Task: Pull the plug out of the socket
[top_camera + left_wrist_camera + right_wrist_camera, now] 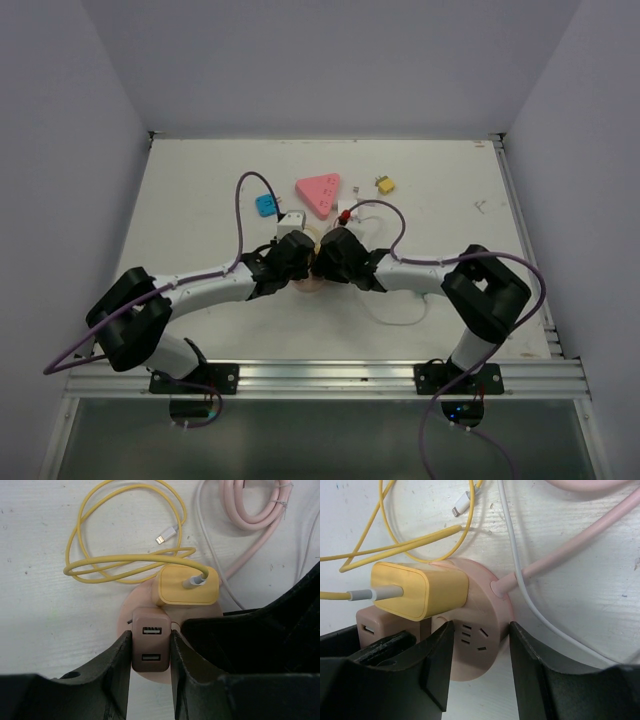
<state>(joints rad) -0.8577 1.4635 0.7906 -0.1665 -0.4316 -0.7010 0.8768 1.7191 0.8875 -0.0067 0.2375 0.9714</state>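
Left wrist view: left gripper [150, 636] clamped on a small dusty-pink two-port USB plug [151, 647], seated in a round pink plastic socket [485, 597]. Right gripper [481, 628] straddles the socket; whether it presses yet is unclear. Plug likely light, rigid and smooth, so hold its flat sides.

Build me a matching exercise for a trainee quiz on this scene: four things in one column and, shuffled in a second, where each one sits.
Things:
1. yellow charger
2. brown plug
3. round socket
4. cable tip

Places:
A. between the jaws of the right gripper
B. lying loose on the table
C. between the jaws of the left gripper
D. seated on the socket, with a cable in it

Pairs: 1-D, 2-C, 3-A, 4-B
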